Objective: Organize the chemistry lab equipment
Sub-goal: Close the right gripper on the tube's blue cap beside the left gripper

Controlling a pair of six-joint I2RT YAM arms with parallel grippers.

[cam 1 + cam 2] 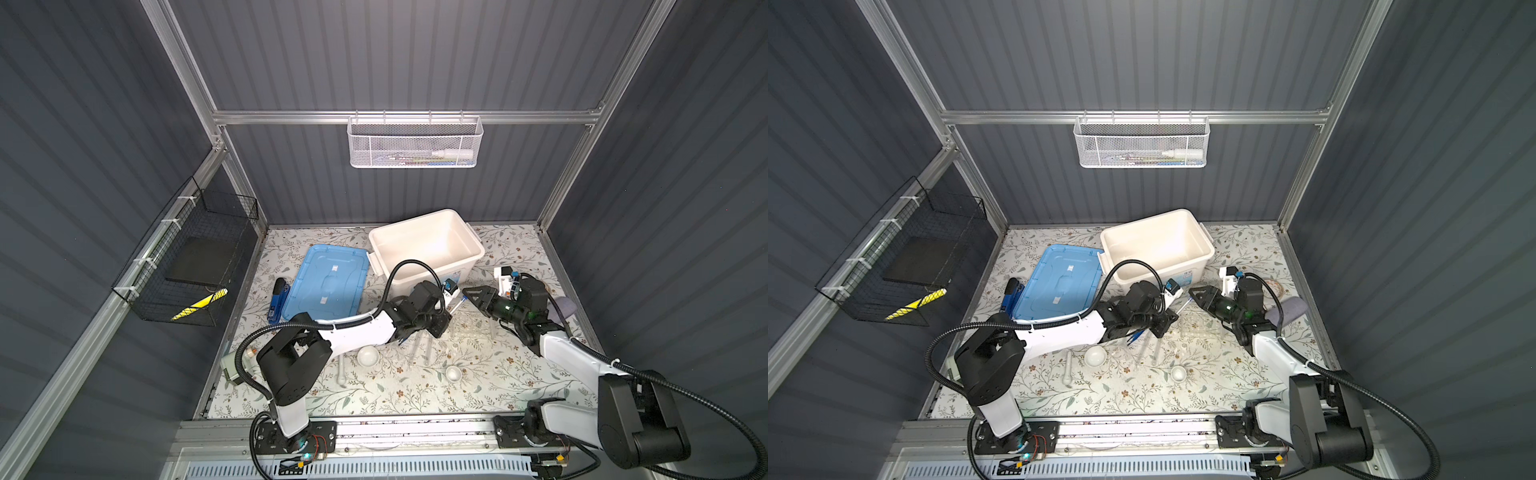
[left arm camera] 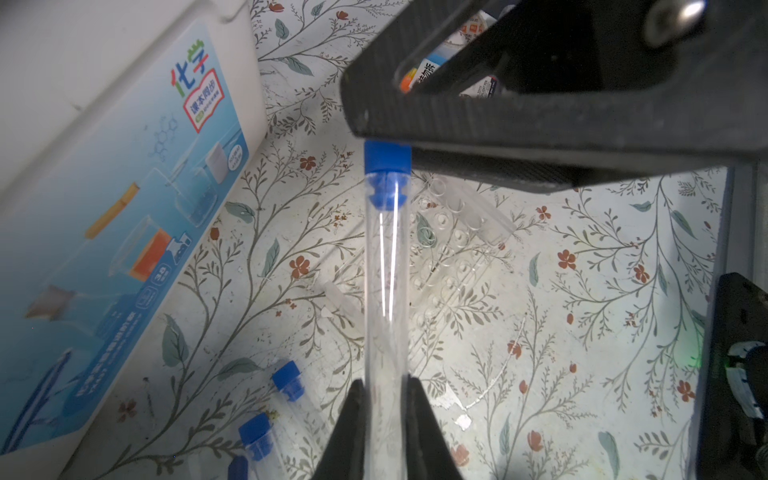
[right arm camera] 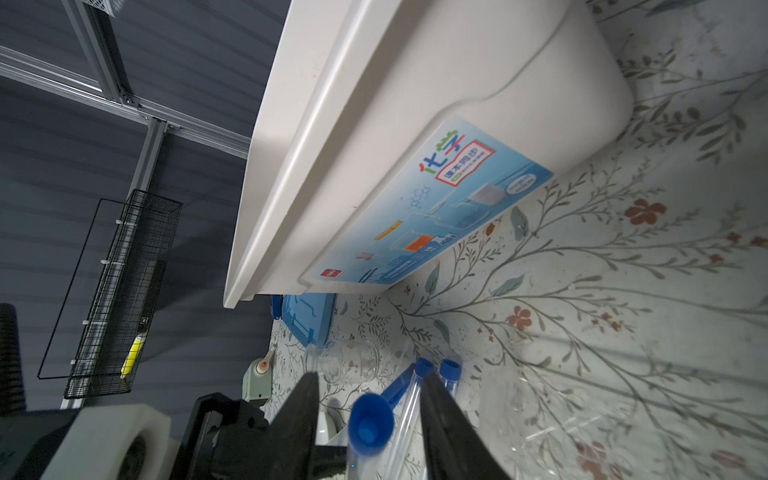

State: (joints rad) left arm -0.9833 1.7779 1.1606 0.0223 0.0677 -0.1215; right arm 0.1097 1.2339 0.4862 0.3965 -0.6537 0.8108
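Cap of test tube (image 2: 386,270) between right jaws; bin (image 3: 415,104) near.

Left arm (image 1: 353,332) and right arm (image 1: 569,353): white shell links joined by black motor housings. A black corrugated conduit (image 1: 409,266) loops along each arm. Left base plate (image 1: 328,434) is black with screws; red and black wiring (image 1: 318,442) is exposed beside it. Left pincer (image 2: 386,411) and right pincer (image 1: 466,293) are black and tapered, with a ribbed finish. A green lamp (image 1: 505,308) is lit at the right wrist.
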